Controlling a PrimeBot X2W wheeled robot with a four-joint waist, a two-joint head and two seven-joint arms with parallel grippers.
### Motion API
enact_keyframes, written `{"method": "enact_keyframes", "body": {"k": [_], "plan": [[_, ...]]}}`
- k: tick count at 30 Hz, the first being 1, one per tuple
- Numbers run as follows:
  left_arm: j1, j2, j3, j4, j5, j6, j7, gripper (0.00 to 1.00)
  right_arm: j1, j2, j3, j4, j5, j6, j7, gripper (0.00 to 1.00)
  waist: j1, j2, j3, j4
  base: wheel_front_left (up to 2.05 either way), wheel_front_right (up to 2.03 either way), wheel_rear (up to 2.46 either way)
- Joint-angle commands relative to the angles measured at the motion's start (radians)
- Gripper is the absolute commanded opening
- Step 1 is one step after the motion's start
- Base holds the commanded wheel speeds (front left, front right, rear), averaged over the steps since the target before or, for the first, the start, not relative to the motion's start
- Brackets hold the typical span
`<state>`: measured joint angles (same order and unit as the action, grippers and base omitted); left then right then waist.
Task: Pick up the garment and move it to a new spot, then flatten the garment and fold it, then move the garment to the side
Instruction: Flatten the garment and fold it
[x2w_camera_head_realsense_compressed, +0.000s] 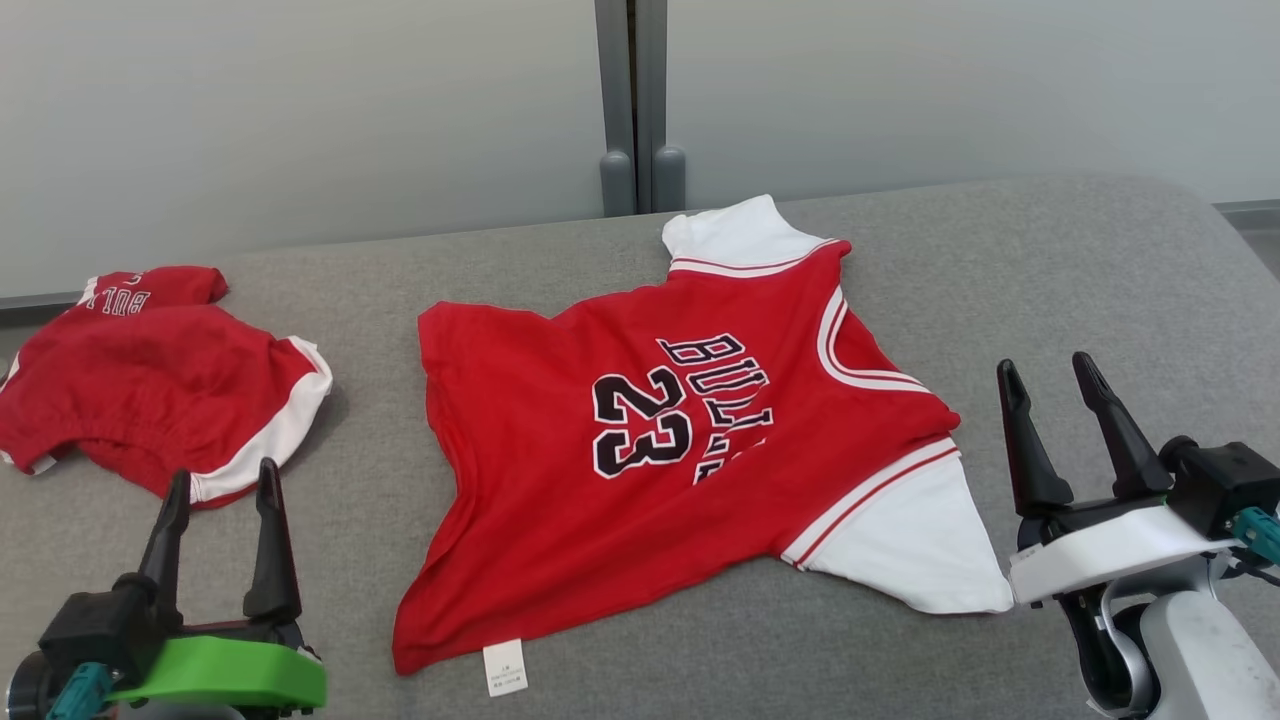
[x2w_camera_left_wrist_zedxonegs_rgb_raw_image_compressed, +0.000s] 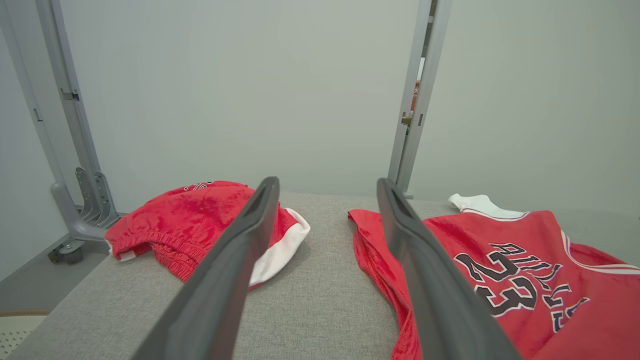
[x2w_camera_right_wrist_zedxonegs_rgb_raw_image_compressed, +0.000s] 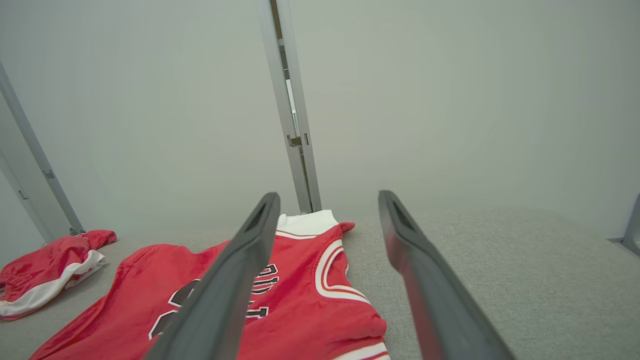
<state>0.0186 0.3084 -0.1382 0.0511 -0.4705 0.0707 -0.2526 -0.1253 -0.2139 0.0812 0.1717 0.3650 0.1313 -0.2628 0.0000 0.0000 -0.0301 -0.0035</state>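
Observation:
The garment (x2w_camera_head_realsense_compressed: 540, 420) is a red jersey with white sleeves and a black "23". It lies spread out, a little wrinkled, in the middle of the grey padded table (x2w_camera_head_realsense_compressed: 1080, 270), with a white tag at its near hem. My left gripper (x2w_camera_head_realsense_compressed: 223, 475) stands open at the near left, apart from the jersey's left edge, with nothing between its fingers. My right gripper (x2w_camera_head_realsense_compressed: 1045, 365) stands open at the near right, just beyond the near white sleeve, and is empty too. The jersey (x2w_camera_left_wrist_zedxonegs_rgb_raw_image_compressed: 450, 230) runs behind the right finger in the left wrist view. The right wrist view has the jersey (x2w_camera_right_wrist_zedxonegs_rgb_raw_image_compressed: 300, 310) at its lower left.
Crumpled red shorts (x2w_camera_head_realsense_compressed: 150, 380) with a white side stripe lie at the table's far left; the shorts (x2w_camera_left_wrist_zedxonegs_rgb_raw_image_compressed: 190, 215) show beyond my left fingers. A pale wall with a grey double post (x2w_camera_head_realsense_compressed: 640, 100) stands behind the table. Bare grey table lies to the jersey's right.

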Motion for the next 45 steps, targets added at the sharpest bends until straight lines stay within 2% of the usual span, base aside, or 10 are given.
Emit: {"method": "enact_keyframes", "body": {"k": [1,12,21,26,30,33,37,40,45], "plan": [[0.016,-0.009,-0.003,0.008,0.017,-0.001,-0.005,1.0,0.018,-0.001,-0.001,-0.01,-0.007,-0.001,-0.002,1.0,0.0,0.0,-0.003,-0.002,0.0,0.0,0.0],[0.02,-0.11,0.07,0.067,0.096,-0.074,-0.012,1.0,0.051,-0.008,0.038,0.012,-0.026,-0.001,-0.003,1.0,0.0,0.0,-0.008,-0.007,0.0,0.0,0.0],[0.021,-0.149,0.122,0.093,0.151,-0.125,-0.012,1.0,0.028,-0.02,0.042,0.013,-0.028,-0.001,-0.003,1.0,0.0,0.0,-0.016,-0.01,0.0,0.0,0.0],[0.025,-0.162,0.114,0.128,0.161,-0.144,-0.007,1.0,0.034,-0.042,0.038,0.035,-0.028,-0.001,-0.003,1.0,0.0,0.0,-0.014,-0.011,0.0,0.0,0.0],[0.026,-0.139,0.03,0.159,0.156,-0.175,0.124,1.0,0.037,-0.097,0.041,0.135,-0.008,-0.001,0.051,1.0,0.0,0.0,-0.009,-0.009,0.0,0.0,0.0],[0.046,-0.108,-0.012,0.157,0.138,-0.186,0.244,1.0,0.03,-0.121,0.058,0.217,0.03,-0.001,0.153,1.0,0.0,0.0,-0.004,-0.007,0.0,0.0,0.0],[0.068,-0.104,-0.042,0.149,0.089,-0.192,0.361,1.0,0.011,-0.116,0.092,0.309,0.097,-0.001,0.27,1.0,0.0,0.0,0.006,-0.001,0.0,0.0,0.0],[0.072,-0.1,-0.056,0.162,0.07,-0.193,0.41,1.0,-0.014,-0.104,0.119,0.372,0.129,-0.001,0.313,1.0,0.0,0.0,0.018,0.003,0.0,0.0,0.0],[0.019,-0.116,-0.079,0.21,0.052,-0.197,0.412,1.0,-0.07,-0.079,0.144,0.476,0.182,-0.001,0.346,1.0,0.0,0.0,0.043,0.017,0.0,0.0,0.0]]}}
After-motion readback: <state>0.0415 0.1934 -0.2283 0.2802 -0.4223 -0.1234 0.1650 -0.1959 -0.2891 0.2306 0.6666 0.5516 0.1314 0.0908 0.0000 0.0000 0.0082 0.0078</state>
